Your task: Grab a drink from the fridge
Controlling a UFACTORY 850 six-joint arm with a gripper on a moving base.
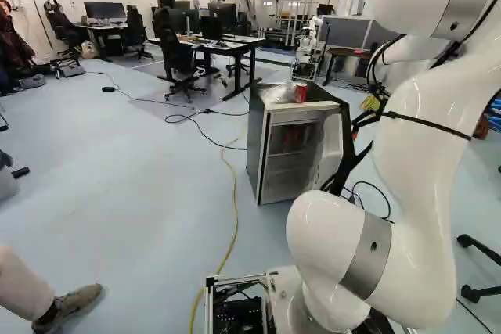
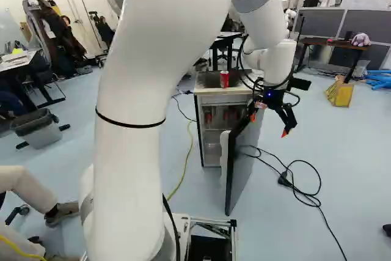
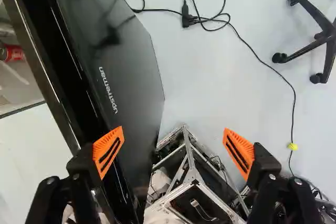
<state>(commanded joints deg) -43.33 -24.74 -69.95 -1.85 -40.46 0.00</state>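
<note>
Pale blue floor (image 1: 141,177) supports the fridge (image 1: 257,131), its door (image 2: 245,157) open, red drinks (image 2: 209,116) visible inside and a red can (image 2: 224,79) on top. Gripper (image 2: 269,124) observed beside the door, fingers spread wide.

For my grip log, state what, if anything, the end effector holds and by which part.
Nothing: the end effector is open near the fridge door, fingers wide apart.

The arm (image 1: 423,154) at right in left base view looks smooth, glossy; the fridge door (image 3: 134,90) is glossy too.
</note>
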